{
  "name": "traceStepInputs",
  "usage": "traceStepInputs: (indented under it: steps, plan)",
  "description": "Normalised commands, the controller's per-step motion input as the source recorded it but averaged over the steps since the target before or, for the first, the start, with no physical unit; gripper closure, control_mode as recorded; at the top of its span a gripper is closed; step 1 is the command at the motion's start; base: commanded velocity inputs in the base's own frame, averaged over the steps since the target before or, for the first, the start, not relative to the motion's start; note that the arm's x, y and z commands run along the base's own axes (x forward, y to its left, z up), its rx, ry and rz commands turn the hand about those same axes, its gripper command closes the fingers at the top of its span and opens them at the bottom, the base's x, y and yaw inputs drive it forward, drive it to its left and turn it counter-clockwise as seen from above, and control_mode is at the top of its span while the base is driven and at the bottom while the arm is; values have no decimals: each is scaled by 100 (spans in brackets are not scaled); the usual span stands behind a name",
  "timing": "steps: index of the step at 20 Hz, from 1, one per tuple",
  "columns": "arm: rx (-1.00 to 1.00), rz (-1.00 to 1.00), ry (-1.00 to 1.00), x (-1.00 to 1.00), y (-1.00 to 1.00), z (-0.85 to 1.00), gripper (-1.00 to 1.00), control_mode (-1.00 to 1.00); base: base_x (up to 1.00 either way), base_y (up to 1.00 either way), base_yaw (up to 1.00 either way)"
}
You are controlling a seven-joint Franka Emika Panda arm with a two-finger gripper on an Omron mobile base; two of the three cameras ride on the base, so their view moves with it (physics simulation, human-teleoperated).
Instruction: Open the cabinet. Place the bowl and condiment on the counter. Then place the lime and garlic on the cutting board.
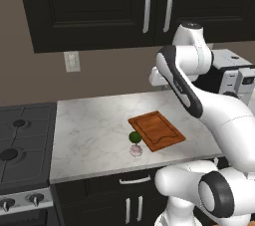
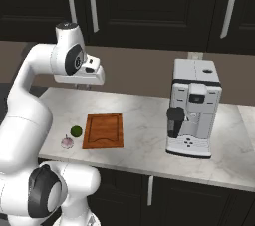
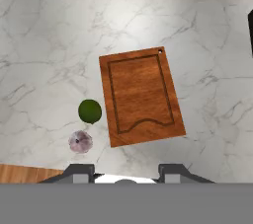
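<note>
The black wall cabinet (image 1: 99,6) hangs over the counter (image 1: 94,120) with its doors shut and its silver bar handles (image 1: 147,1) upright. The bowl and condiment are out of view. On the marble lies the reddish-brown cutting board (image 3: 141,94), bare. Just off its left edge sit the green lime (image 3: 90,111) and, nearer the counter's front edge, the pale garlic (image 3: 80,141). They also show in the base views: lime (image 1: 134,136), garlic (image 1: 136,150), board (image 2: 103,130). My gripper (image 3: 127,171) hangs high above the counter, pointing down, open and holding nothing.
A white coffee machine (image 2: 191,115) stands on the counter to the right of the board. The black gas stove (image 1: 20,140) borders the counter on the left. A wall outlet (image 1: 72,61) sits below the cabinet. Low black cabinets (image 1: 129,200) run under the counter.
</note>
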Motion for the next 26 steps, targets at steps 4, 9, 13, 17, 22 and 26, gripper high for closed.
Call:
traceStepInputs:
  steps: [4, 9, 13, 17, 22, 26]
  plan:
    - [0, 0, -5, 0, 0, 12, -100, -100, 0, 0, 0]
    - [0, 0, -26, -12, 0, 36, -100, -100, 0, 0, 0]
    - [0, 0, -37, -15, 15, 48, -100, -100, 0, 0, 0]
    - [0, 0, -26, -4, 34, 49, -100, -100, 0, 0, 0]
    - [0, 0, -16, 0, 46, 47, -100, -100, 0, 0, 0]
    - [0, 1, -4, 0, 49, 44, -100, -100, 0, 0, 0]
